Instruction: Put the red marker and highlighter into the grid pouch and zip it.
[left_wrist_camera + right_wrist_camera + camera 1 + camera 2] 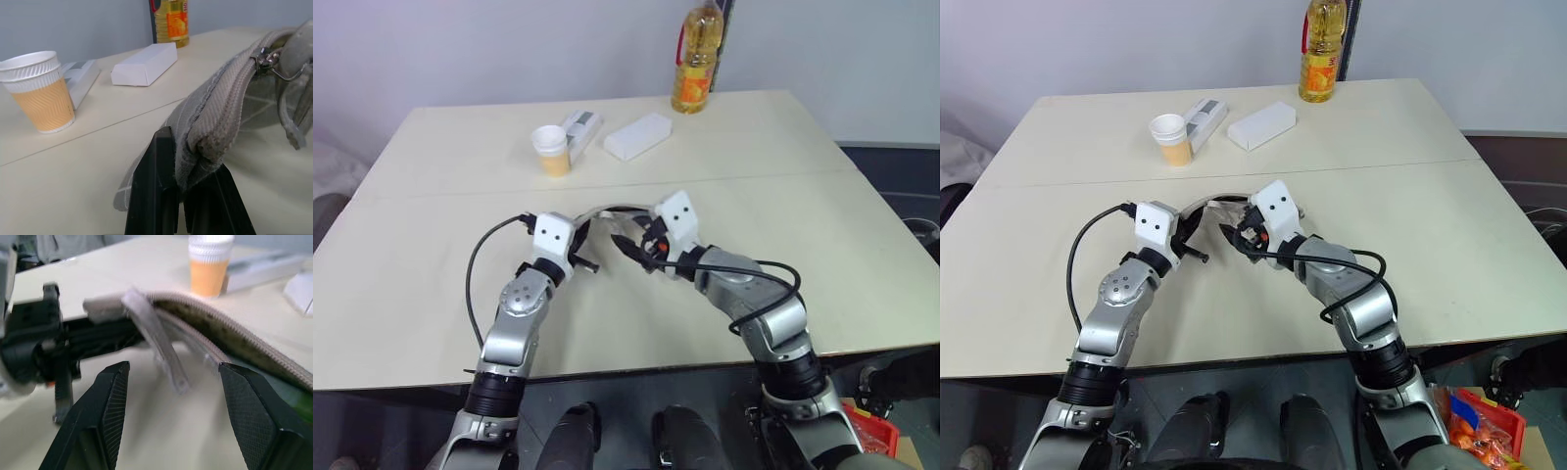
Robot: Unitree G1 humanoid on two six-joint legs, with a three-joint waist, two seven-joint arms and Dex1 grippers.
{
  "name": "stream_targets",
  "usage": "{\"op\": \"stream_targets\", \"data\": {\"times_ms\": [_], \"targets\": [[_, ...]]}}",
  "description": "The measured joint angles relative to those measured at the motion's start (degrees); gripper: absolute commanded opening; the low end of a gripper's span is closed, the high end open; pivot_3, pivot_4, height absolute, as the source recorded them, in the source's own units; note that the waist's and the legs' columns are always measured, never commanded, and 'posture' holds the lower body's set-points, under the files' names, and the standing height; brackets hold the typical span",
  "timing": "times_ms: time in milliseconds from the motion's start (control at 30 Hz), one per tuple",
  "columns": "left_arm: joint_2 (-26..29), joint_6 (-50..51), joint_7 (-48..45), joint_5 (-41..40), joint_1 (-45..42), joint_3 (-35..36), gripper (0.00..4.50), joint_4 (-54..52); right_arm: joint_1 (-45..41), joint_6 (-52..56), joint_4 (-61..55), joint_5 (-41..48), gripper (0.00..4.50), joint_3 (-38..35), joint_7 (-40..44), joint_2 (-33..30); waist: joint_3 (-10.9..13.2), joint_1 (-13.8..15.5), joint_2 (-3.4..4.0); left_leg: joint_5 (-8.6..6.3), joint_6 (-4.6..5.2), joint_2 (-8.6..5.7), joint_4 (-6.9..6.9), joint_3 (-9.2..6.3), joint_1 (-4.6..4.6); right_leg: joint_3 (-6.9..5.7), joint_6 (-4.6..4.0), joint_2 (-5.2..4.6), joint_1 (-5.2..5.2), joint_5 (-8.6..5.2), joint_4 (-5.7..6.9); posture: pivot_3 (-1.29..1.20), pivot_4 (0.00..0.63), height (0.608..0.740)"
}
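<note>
A pale cream, rectangular wooden desk is carrying a ribbed orange-and-white paper cup, a flat white-grey carton lying just beside it, a plain white rectangular box and a yellow plastic oil bottle standing at the far edge.

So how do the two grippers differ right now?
The left gripper is shut, clamping the grid pouch by its zipper edge; the right gripper stands open, holding nothing. The left grips the pouch's end; the right faces the dangling pull cord. Both have black fingers and hover over the table.
</note>
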Motion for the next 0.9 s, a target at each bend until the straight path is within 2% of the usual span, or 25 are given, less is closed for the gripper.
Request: {"op": "stream_targets", "data": {"times_ms": [100,133,200,300,333,567,900], "targets": [[0.0,0.1,0.0,0.0,0.0,0.0,0.00,-0.2,-0.6,-2.1,1.1,-1.4,2.99,0.9,0.0,0.3,0.0,0.0,0.00,0.00,0.00,0.00,0.00,0.00,0.00,0.00,0.00,0.00,0.00,0.00,0.00,0.00,0.150,0.740],[0.0,0.1,0.0,0.0,0.0,-0.1,0.00,-0.3,-0.6,-2.3,1.3,-1.7,2.76,1.0,0.0,0.4,0.0,0.0,0.00,0.00,0.00,0.00,0.00,0.00,0.00,0.00,0.00,-0.01,0.00,0.00,0.00,0.00,0.150,0.740],[0.0,0.2,0.0,0.0,0.0,-0.3,0.00,-0.6,-0.6,-3.3,2.1,-1.9,2.11,1.0,0.0,0.9,0.0,0.0,0.00,0.00,0.00,0.00,0.00,0.00,0.00,0.00,0.00,-0.01,0.00,0.00,0.00,0.00,0.150,0.740],[0.1,0.3,0.1,0.0,0.0,-0.4,0.00,-0.6,-0.8,-4.4,2.6,-2.7,0.63,1.0,0.0,1.6,0.0,0.0,0.00,0.00,0.00,0.00,0.00,0.00,0.00,0.00,0.00,0.00,-0.01,0.00,0.00,0.00,0.150,0.740],[0.1,0.3,0.1,0.0,0.0,-0.4,0.00,-0.6,-0.8,-4.5,2.6,-2.8,0.01,1.0,0.0,1.7,0.0,0.0,0.00,0.00,0.00,0.00,0.00,0.00,0.00,0.00,0.00,0.00,-0.01,0.00,0.00,0.00,0.150,0.740],[0.3,0.3,0.3,0.3,0.1,-0.4,0.00,-0.8,-1.0,-4.5,2.6,-2.7,0.01,0.6,0.2,3.0,0.0,0.0,0.00,0.00,0.00,0.00,-0.01,-0.01,0.00,0.00,0.00,-0.01,0.00,0.00,0.00,0.00,0.150,0.740],[4.3,-2.9,0.5,3.3,0.9,-0.3,0.00,0.5,-0.4,-4.6,-0.2,-0.7,0.01,-3.9,-0.1,2.7,0.0,0.0,0.00,0.00,0.00,0.00,-0.02,-0.01,0.00,0.01,0.00,-0.01,-0.01,0.00,0.00,0.00,0.150,0.740]]}}
